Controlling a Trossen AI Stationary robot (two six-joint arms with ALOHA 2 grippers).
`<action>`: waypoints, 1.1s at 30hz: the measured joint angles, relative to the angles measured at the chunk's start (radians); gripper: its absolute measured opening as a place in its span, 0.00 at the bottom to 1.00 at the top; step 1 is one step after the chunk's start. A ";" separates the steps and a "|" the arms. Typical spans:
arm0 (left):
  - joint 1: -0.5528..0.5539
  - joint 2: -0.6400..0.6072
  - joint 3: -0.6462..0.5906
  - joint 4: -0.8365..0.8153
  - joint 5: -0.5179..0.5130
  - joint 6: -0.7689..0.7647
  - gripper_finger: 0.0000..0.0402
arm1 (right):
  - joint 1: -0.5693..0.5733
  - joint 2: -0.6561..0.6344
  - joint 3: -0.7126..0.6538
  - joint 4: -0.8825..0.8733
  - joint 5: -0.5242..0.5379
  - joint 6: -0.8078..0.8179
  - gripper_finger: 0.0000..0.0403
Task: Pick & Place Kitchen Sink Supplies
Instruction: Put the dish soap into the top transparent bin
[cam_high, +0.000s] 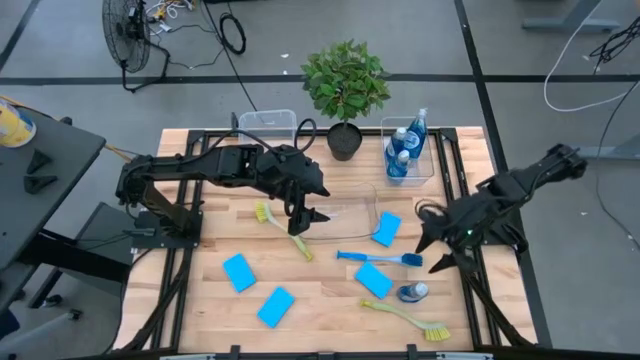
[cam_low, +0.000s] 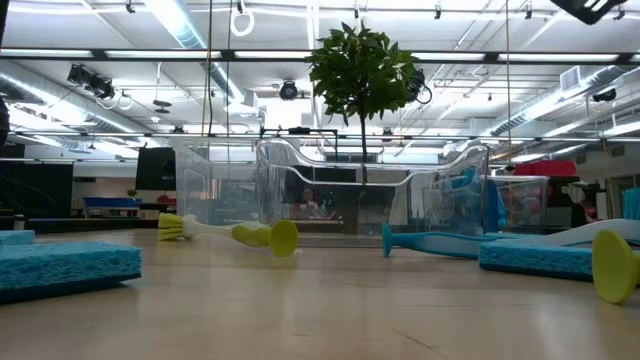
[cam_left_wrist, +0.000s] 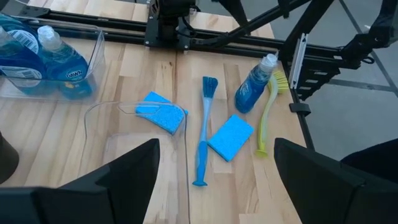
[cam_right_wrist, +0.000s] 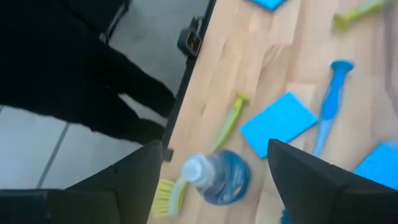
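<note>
High view: three bottles (cam_high: 403, 152) binned, one bottle (cam_high: 412, 292), sponges (cam_high: 239, 272) and brushes (cam_high: 380, 258) loose on our table (cam_high: 200, 300). Left gripper (cam_high: 305, 219) spread, empty; right gripper (cam_high: 440, 250) spread above that bottle.

You've got four blue sponges (cam_high: 239, 271) on the table (cam_high: 200, 300), plus three dish brushes: two yellow-green (cam_high: 282, 230) and one blue (cam_high: 380, 258). Count four bottles of blue liquid, three standing in a clear bin (cam_high: 407, 152) and one standing loose (cam_high: 412, 292). There are three clear bins in all, and one potted plant (cam_high: 345, 90)
</note>
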 joint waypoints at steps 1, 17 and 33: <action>0.000 0.000 0.000 0.000 0.000 0.000 0.79 | 0.014 0.013 0.000 0.001 0.000 0.008 0.73; 0.000 0.000 0.000 -0.001 0.000 0.000 0.79 | 0.225 0.205 0.000 -0.004 0.110 0.234 0.73; 0.000 0.000 0.000 -0.001 0.000 0.000 0.79 | 0.355 0.350 0.040 -0.013 0.357 0.161 0.73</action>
